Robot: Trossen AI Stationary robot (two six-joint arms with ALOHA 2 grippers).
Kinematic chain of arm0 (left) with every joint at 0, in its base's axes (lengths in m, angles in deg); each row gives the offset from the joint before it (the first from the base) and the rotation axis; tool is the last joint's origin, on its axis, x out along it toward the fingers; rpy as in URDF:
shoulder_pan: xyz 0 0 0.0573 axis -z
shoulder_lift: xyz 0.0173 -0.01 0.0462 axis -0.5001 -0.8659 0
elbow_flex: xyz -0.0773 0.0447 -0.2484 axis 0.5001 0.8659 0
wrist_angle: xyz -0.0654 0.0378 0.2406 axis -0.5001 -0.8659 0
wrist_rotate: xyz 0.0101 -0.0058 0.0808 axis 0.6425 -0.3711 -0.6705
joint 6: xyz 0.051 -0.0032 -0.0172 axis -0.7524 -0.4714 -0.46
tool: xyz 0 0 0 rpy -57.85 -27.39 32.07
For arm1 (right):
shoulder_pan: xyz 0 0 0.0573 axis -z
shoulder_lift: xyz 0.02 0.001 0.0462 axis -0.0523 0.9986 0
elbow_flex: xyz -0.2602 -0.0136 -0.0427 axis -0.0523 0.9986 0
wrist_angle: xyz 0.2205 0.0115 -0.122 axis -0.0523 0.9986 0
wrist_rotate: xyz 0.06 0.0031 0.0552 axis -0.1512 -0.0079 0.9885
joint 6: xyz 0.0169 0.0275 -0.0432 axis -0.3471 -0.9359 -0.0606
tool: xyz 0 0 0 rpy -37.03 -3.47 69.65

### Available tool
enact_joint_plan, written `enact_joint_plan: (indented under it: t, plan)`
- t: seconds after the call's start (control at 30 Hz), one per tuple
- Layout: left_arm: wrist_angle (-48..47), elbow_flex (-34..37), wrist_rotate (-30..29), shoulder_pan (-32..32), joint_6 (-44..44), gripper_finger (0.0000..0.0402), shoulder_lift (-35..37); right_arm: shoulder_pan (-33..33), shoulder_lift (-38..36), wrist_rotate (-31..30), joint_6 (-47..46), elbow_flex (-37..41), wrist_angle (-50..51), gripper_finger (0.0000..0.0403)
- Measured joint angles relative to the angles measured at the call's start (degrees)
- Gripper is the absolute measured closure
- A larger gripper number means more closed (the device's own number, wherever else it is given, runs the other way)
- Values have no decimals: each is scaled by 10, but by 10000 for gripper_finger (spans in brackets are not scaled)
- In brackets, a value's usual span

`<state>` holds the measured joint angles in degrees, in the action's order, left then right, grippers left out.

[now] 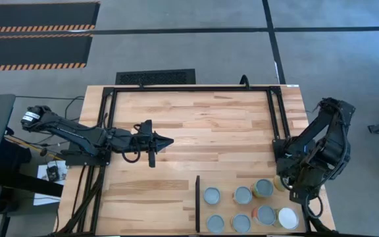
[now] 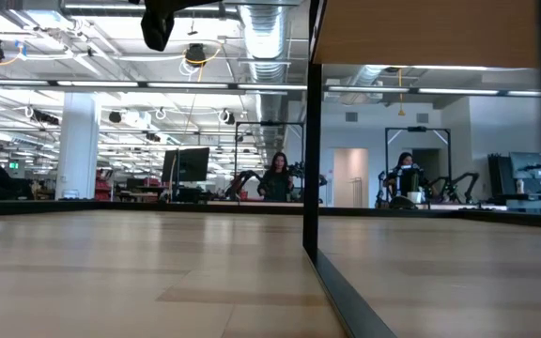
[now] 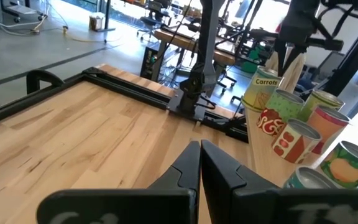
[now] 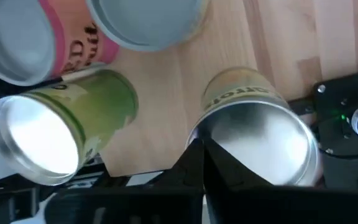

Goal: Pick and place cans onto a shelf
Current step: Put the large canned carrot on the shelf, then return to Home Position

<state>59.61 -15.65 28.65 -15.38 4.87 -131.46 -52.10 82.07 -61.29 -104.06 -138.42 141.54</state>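
Left tool (image 1: pixel 166 140): shut, empty, mid-worktop (image 1: pixel 209 125), well apart from the cans.
Cans (image 1: pixel 243 195): upright, clustered on the shelf (image 1: pixel 229 209) at the right.
Right tool (image 4: pixel 199 149): nearer; shut, empty, just above the carrot can (image 4: pixel 253 134).

The wooden table (image 1: pixel 196 125) carries upright cans (image 1: pixel 242 195) beside a black divider (image 1: pixel 197 203).

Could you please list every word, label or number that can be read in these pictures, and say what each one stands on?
"Carrots": on the yellow-labelled can, left wrist view.
"ED" and "uit", cut-off fragments: on the pink-labelled can, right wrist view.
Red lettering on the white can: too stylised to read.
Lettering on the can by the right gripper: blurred, unreadable.
Green-labelled can: no readable text.
High and low views: none readable.
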Motion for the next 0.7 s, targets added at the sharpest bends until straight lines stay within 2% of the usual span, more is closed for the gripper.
enact_joint_plan:
  t: [0.2, 0.43, 0.7]
  plan:
    - [0, 0, 0, 0, 0, 401, 0, 13, 15, 12, 22, 2, -5, 398]
    - [0, 0, 0, 0, 1, 401, 0, 21, 15, 10, 40, 2, -41, 388]
    - [0, 0, 0, 0, 1, 401, 0, 28, 15, 7, 61, -20, -51, 393]
